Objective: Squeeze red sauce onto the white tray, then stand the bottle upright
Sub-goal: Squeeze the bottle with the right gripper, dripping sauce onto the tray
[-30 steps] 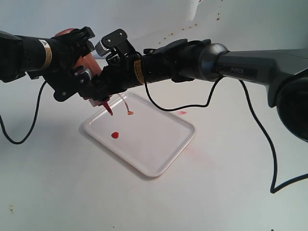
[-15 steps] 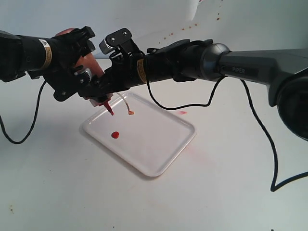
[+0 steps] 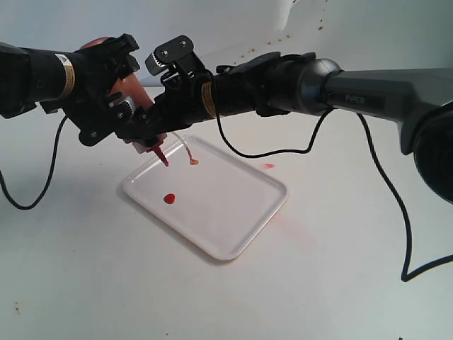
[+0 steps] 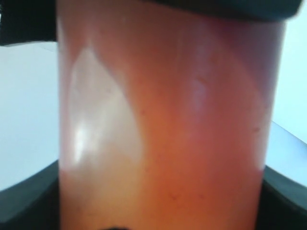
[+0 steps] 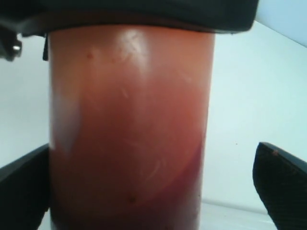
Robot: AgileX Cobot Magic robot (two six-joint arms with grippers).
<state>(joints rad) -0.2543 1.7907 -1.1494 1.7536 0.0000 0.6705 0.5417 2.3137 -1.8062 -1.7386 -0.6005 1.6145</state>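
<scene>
Exterior view shows you only a small change over the last 1 s. The nozzle (image 3: pixel 162 156) of the bottle (image 3: pixel 131 93) has lifted a touch above the far-left corner of the white tray (image 3: pixel 241 227). The red sauce (image 3: pixel 170 199) is the same 1 blob, no bigger, lying on the tray just nearer the camera than the nozzle. I judge the squeeze not yet done, so standing the bottle upright on the bench (image 3: pixel 340 283) has to wait (it is still nose-down, so watch for a drip).

The 2 arms meet over that corner, the left one coming in from the left and the right one reaching across the middle. Your left pincer (image 3: pixel 119 95) holds the bottle's body, with both fingers flush against it in the left wrist view. The right pincer (image 5: pixel 153 187) straddles the bottle loosely: 1 finger touches it and the other stands clear with a visible gap.
</scene>
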